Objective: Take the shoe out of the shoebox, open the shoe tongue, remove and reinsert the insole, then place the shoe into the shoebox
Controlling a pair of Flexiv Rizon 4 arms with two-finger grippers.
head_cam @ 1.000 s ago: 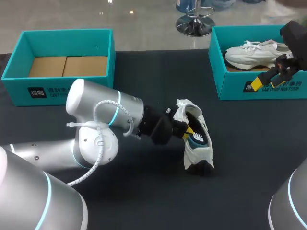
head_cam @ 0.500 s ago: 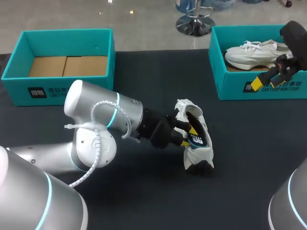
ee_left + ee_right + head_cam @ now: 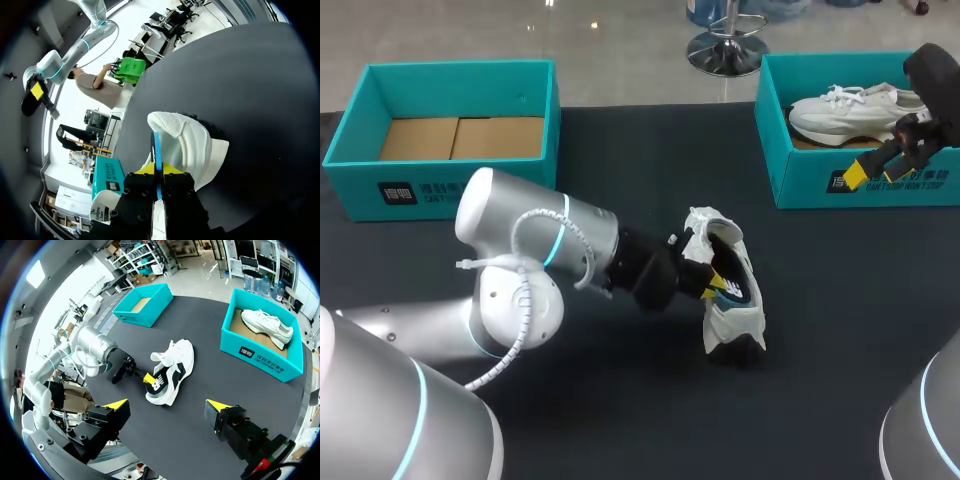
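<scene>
already out of the box, the shoe is laid on the table, its insole pinched by the left gripper, the right gripper held spread and empty; reseating and boxing seemingly left.

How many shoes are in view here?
2. One shoe lies mid-table, the left gripper shut on its insole; the other shoe sits in the right shoebox. The left shoebox shows only cardboard; none seems hidden.
</scene>
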